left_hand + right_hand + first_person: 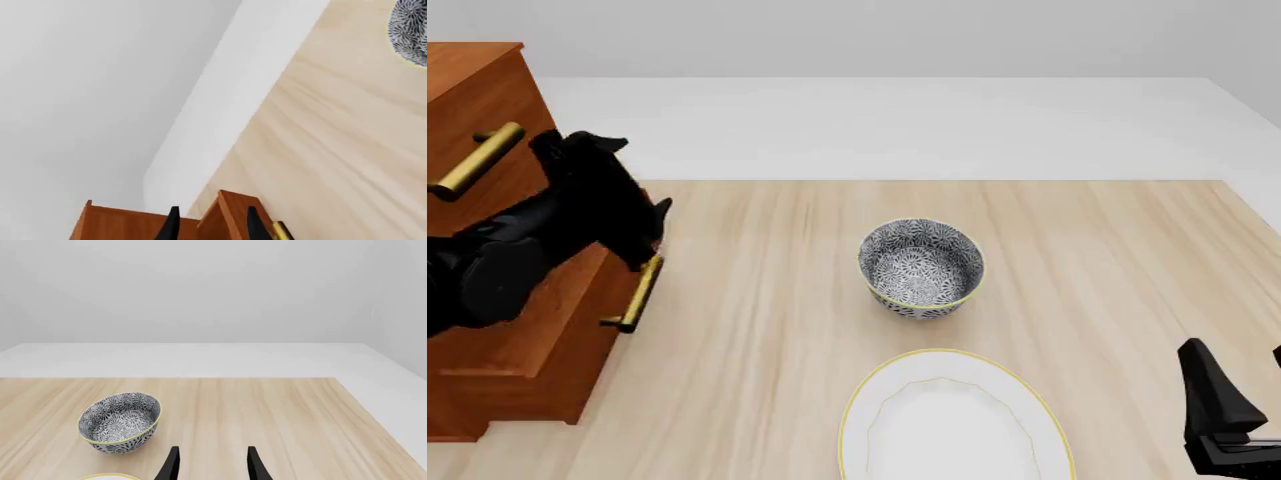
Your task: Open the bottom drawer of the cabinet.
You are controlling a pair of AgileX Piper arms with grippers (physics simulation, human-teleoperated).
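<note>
The left end effector (647, 240) is at the bottom drawer's handle (638, 293); its fingers (171, 225) stand apart around the drawer's front panel. The bottom drawer (554, 340) already projects from the cabinet (474, 90) at the tabletop's (761, 300) left edge. Remaining: further pulling, if required. The right end effector (212, 465) idles near the right corner, fingers apart, empty.

We see a light wood table (267, 415) with a patterned bowl (120, 422) standing upright on it. Our right tool (212, 464) shows two dark fingers (171, 465) spread apart over bare wood, well away from the bowl, not touching it.
</note>
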